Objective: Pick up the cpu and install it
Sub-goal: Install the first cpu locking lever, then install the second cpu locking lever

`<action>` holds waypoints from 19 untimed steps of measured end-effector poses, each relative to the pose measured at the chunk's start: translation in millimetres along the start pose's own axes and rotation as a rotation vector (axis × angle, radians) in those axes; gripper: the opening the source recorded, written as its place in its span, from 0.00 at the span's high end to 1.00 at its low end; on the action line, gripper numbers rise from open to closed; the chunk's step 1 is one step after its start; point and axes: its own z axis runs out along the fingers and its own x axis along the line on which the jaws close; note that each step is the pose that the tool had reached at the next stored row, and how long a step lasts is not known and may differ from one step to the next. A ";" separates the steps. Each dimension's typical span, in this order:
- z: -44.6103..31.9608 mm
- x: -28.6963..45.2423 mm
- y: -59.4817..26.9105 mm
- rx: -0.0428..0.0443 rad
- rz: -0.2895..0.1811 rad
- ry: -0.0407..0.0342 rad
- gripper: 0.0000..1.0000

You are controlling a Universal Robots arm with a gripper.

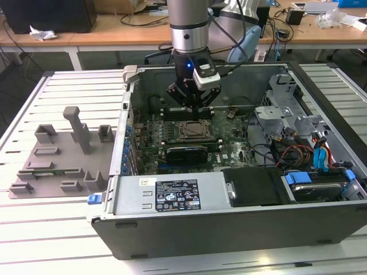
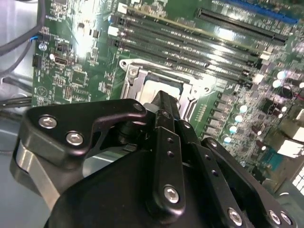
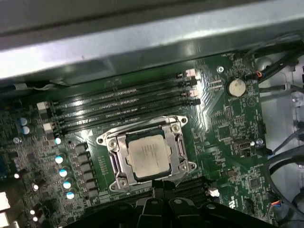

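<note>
Gripper (image 1: pixel 194 106) fingers hang straight down over the motherboard (image 1: pixel 229 150) inside the open computer case (image 1: pixel 241 229), just above the far edge of the processor socket (image 1: pixel 192 129) in the exterior view. In the second wrist view the two black fingers (image 2: pixel 164 107) stand drawn together at their tips, with no gap visible between them and nothing seen clamped there. They end just short of the socket's metal frame (image 2: pixel 137 78); whether the tips touch the frame cannot be told.

The cpu (image 3: pixel 148 154) already sits in the socket, lying flat with its silver top facing up, ringed by the bright metal retention frame (image 3: pixel 111 142) in the first wrist view. The gripper's dark tips (image 3: pixel 161 187) show at one side of that frame, close beside the chip and apart from its top. A pale corner of the chip (image 2: pixel 159 85) shows just past the fingers in the second wrist view.

Beyond the socket run four long memory slots (image 3: pixel 123 107), and a round coin battery (image 3: pixel 236 87) lies on the board off to one side. In the exterior view a grey moulded tray (image 1: pixel 63 160) with upright posts rests on the slatted table (image 1: pixel 46 229), well to the exterior view's left of the case. A silver power supply (image 1: pixel 172 195) fills the near side of the case, and bundled cables (image 1: pixel 309 154) lie at the exterior view's right.
</note>
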 end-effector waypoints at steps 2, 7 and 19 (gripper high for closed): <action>0.4 -0.4 -1.9 -0.0005 -0.004 -0.0001 0.89; 0.5 -0.5 -2.2 -0.0089 -0.043 -0.0037 0.89; 0.0 -0.5 -2.3 -0.0089 -0.044 -0.0038 0.89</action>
